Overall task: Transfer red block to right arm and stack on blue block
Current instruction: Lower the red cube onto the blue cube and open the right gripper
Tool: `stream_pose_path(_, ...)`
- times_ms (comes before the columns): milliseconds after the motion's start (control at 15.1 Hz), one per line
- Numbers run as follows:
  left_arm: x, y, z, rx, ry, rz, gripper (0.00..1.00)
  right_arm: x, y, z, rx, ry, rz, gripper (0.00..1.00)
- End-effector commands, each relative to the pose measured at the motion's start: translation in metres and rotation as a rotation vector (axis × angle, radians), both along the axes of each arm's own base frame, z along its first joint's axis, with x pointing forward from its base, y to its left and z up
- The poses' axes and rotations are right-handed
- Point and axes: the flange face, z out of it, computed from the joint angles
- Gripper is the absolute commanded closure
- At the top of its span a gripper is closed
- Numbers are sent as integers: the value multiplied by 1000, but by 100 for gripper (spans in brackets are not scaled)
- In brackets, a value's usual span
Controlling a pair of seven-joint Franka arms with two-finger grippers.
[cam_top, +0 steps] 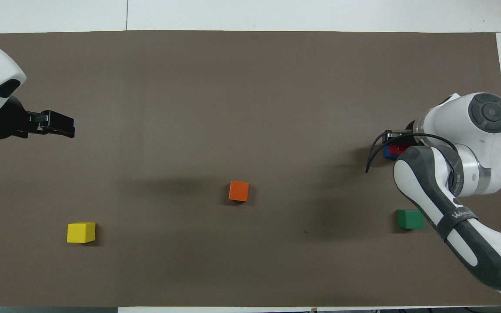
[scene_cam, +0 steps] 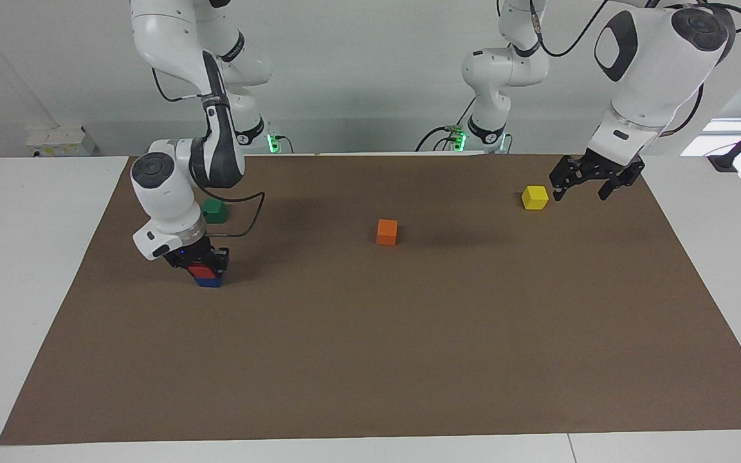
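Note:
The red block sits on top of the blue block toward the right arm's end of the mat. My right gripper reaches down onto the stack with its fingers on either side of the red block. In the overhead view the right arm covers most of the stack; only slivers of the red block and blue block show. My left gripper is open and empty, held above the mat well clear of the yellow cube; it also shows in the overhead view.
An orange cube lies mid-mat. A green cube lies nearer to the robots than the stack, beside the right arm's wrist. The brown mat covers the white table.

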Motion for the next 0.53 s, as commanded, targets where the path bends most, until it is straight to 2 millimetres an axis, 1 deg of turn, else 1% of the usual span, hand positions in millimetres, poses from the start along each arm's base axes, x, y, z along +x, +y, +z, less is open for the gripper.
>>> stream_pose_path(0, -1, -4, 0, 9, 8, -21, 0, 1, -3, -10, -15, -4, 2, 100)
stream_pose_path(66, -1, -3, 0, 11, 14, -21, 0, 1, -4, -11, -13, -3, 1, 96)
stream_pose_path(198, -2, -4, 0, 10, 14, -22, 0, 2, -5, -10, -14, -7, -1, 18)
stream_pose_path(264, -2, -3, 1, 9, 11, -19, 0, 2, -4, -10, -14, -7, 2, 0)
stream_pose_path(462, -3, -3, 1, 10, 13, -13, 0, 2, -4, -10, -13, -7, 1, 0)
